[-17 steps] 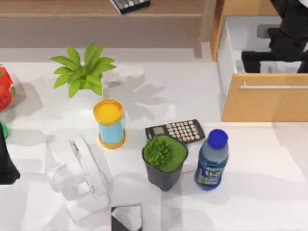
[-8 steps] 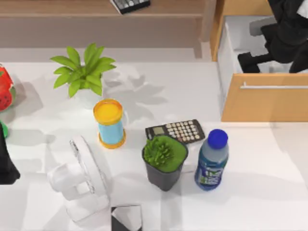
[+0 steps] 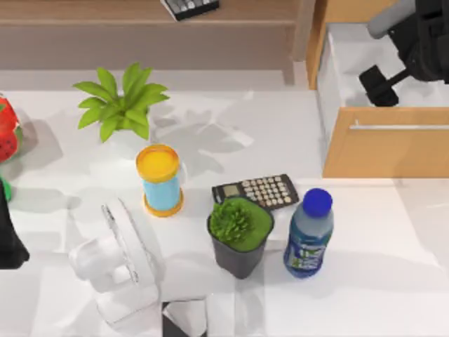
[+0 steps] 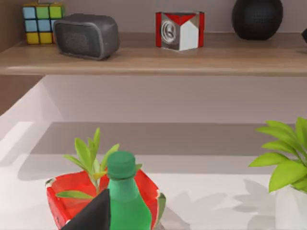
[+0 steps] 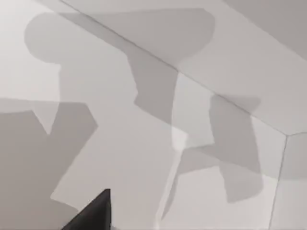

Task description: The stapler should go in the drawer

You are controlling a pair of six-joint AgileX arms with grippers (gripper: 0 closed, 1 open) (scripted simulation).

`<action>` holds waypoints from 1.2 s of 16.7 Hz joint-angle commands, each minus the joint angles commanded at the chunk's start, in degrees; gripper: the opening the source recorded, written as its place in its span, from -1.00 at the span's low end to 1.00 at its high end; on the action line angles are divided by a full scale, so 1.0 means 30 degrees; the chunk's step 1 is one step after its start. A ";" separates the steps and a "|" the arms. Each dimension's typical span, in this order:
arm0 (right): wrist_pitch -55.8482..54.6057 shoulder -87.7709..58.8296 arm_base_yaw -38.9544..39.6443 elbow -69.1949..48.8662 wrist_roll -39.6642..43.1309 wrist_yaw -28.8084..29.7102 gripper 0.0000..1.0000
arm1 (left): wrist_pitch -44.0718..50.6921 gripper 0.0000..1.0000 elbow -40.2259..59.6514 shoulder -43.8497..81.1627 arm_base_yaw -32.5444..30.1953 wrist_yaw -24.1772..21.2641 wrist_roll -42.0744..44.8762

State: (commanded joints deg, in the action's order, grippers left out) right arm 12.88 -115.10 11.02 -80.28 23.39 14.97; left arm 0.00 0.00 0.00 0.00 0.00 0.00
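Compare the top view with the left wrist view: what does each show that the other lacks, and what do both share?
Top view's own: the right gripper above the open drawer, a calculator, a blue bottle and a white fan. Left wrist view's own: a shelf holding a colour cube, a grey speaker and a black ball. Shared: the leafy plant, the red watermelon-patterned pot and the left arm, parked at the table's left edge.

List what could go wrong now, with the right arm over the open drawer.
The right end effector hangs over the open drawer, close behind its wooden front; withdrawing low could catch that front. I cannot make out a stapler on the drawer's white floor, so placement may need checking. The left arm is parked at the top view's left edge.
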 joint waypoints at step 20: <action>-3.4779 0.5454 0.4618 2.1614 1.8950 0.1915 1.00 | 0.0000 1.00 0.0000 0.0000 0.0000 0.0000 0.0000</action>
State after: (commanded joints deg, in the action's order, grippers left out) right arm -91.46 -98.74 24.87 -15.44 80.24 20.71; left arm 0.00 0.00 0.00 0.00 0.00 0.00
